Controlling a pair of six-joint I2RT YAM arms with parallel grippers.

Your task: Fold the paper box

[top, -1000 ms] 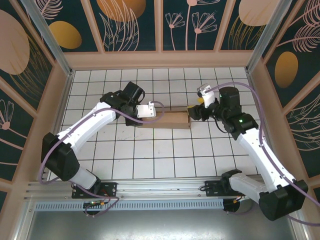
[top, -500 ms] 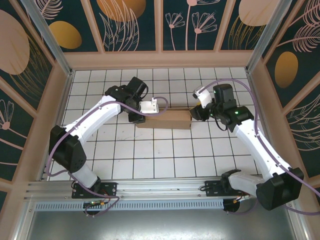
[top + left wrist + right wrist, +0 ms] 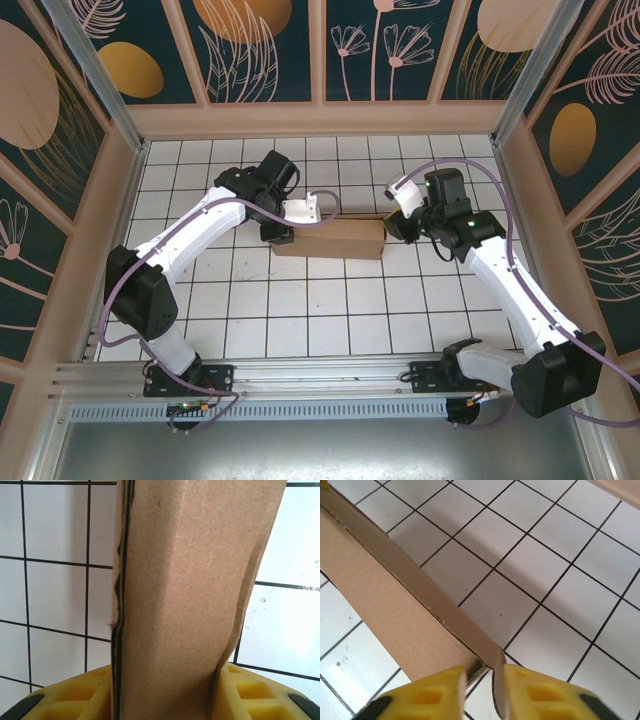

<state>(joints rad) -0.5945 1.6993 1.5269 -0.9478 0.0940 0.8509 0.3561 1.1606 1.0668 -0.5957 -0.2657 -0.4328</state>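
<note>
On the tiled desk (image 3: 300, 310), the paper box (image 3: 330, 238) lies in the middle, between both arms. Your left end effector (image 3: 165, 695) clamps its left end. Your right end effector (image 3: 484, 690) straddles the end flap (image 3: 492, 662); whether it pinches, I cannot tell. Seat it squarely at the crease, then fold slowly.

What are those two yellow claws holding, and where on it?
The left gripper clamps the paper box at its left end, across the folded body. The right gripper straddles a thin edge at the right end; whether it grips cannot be told.
</note>
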